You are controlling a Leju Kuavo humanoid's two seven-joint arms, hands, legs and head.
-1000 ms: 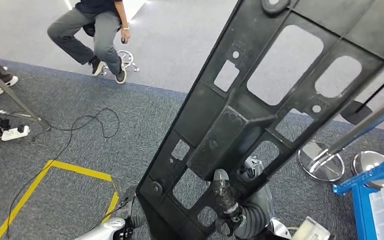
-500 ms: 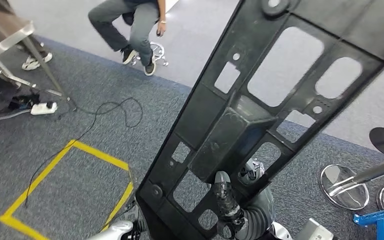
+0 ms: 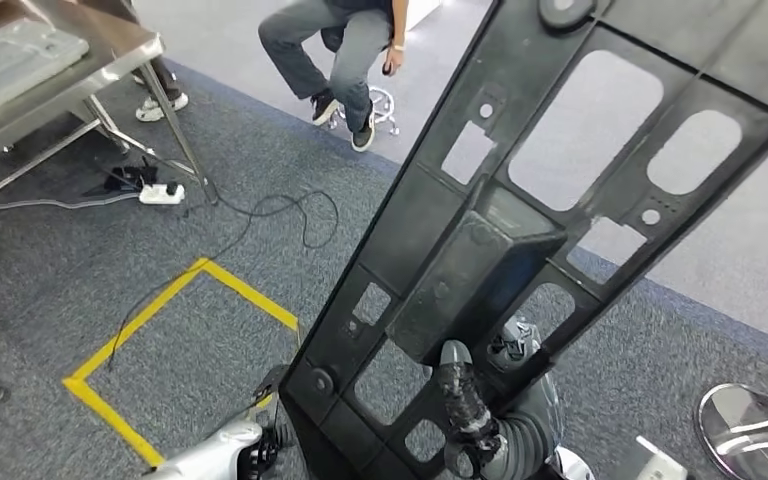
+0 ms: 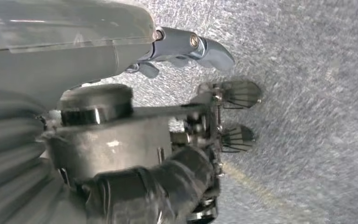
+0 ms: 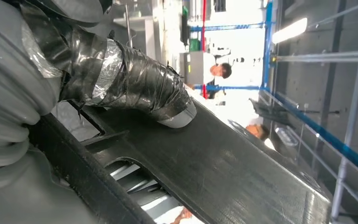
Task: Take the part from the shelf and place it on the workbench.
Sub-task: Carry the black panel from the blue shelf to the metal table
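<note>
2 robot hands are seen at the lower end of the long black part (image 3: pixel 520 200), which is held up tilted over the grey carpet (image 3: pixel 80 290): the right robot hand (image 3: pixel 480 420) is closed on its lower frame, its taped thumb (image 5: pixel 135 88) pressed flat on the black surface. The left robot hand (image 3: pixel 250 450) holds nothing. A steel bench (image 3: pixel 50 70) is seen well apart at upper left, a seated person (image 3: pixel 345 40) beyond.

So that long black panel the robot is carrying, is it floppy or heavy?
Probably stiff: the black panel stays straight though the right hand grips it only near its lower end. Likely light for its size, given the many cut-out windows. Its length above the grip could make it apt to tip.
</note>
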